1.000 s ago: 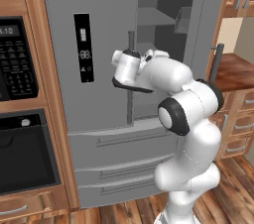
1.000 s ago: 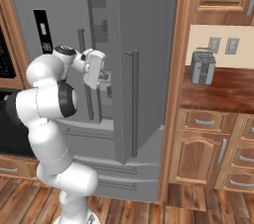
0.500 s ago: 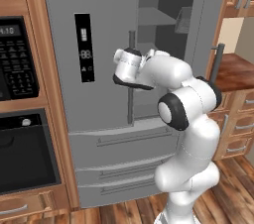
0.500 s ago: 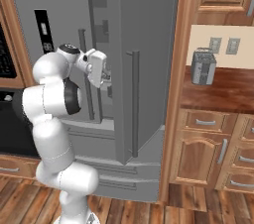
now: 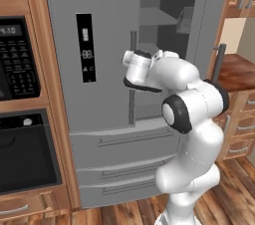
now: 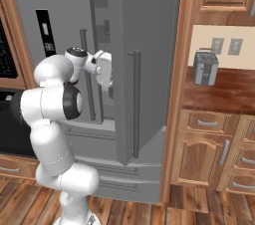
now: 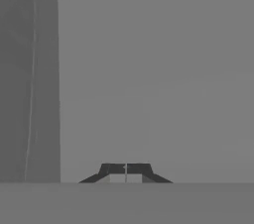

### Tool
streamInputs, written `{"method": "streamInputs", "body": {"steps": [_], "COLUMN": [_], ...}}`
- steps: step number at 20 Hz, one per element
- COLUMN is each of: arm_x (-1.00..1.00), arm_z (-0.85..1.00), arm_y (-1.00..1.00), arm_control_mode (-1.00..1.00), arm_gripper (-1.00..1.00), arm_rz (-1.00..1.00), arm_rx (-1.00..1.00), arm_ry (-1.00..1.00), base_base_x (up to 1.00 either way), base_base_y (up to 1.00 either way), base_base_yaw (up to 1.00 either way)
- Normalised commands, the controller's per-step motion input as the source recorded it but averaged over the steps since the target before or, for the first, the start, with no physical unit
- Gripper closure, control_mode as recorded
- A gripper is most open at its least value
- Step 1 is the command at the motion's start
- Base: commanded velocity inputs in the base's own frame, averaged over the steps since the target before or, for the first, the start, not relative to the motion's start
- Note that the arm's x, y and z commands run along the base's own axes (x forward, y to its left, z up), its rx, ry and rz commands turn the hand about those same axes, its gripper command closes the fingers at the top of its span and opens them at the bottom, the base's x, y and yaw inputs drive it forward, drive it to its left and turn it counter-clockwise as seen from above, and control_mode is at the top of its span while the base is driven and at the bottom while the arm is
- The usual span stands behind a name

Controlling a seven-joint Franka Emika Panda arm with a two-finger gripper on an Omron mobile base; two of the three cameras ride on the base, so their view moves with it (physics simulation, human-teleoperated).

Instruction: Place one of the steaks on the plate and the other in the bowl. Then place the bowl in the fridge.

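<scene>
Grey steel fridge, right door ajar, shelves showing.

1. The fridge is plain grey steel, with grey bar handles and grey lower drawers.
2. Its dispenser panel is black with small pale markings.
3. The shelves inside are a darker grey.
4. The oven is black, and the keypad panel above it is black with pale buttons.
5. The cabinets are warm reddish-brown wood with grey metal handles.
6. The counter is dark brown wood.
7. The toaster is grey metal.
8. The wall behind it is cream, with 2 pale outlets.
9. The floor is brown wood planks.
10. The arm is white with black joints.
11. The gripper has dark tips.
</scene>
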Motion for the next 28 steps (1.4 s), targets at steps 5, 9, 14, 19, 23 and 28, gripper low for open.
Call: {"method": "streamInputs", "body": {"steps": [5, 9, 14, 19, 23, 28], "arm_x": [0.00, 0.00, 0.00, 0.00, 0.00, -0.56], "arm_z": [-0.04, 0.00, 0.00, 0.00, 0.00, -0.06], "arm_y": [-1.00, -1.00, -1.00, -1.00, -1.00, 0.30], "arm_control_mode": [-1.00, -1.00, -1.00, -1.00, -1.00, -1.00], "arm_gripper": [1.00, 1.00, 1.00, 1.00, 1.00, 1.00], "arm_rz": [-0.01, -0.01, 0.01, 0.10, 0.16, 0.06], "arm_rx": [0.00, 0.00, 0.23, 0.35, 0.31, 0.05], "arm_ry": [0.00, 0.01, 0.13, 0.05, 0.00, -0.18], "base_base_x": [0.00, 0.00, 0.00, 0.00, 0.00, 0.00], "base_base_y": [0.00, 0.00, 0.00, 0.00, 0.00, 0.00], "base_base_yaw": [0.00, 0.00, 0.00, 0.00, 0.00, 0.00]}}
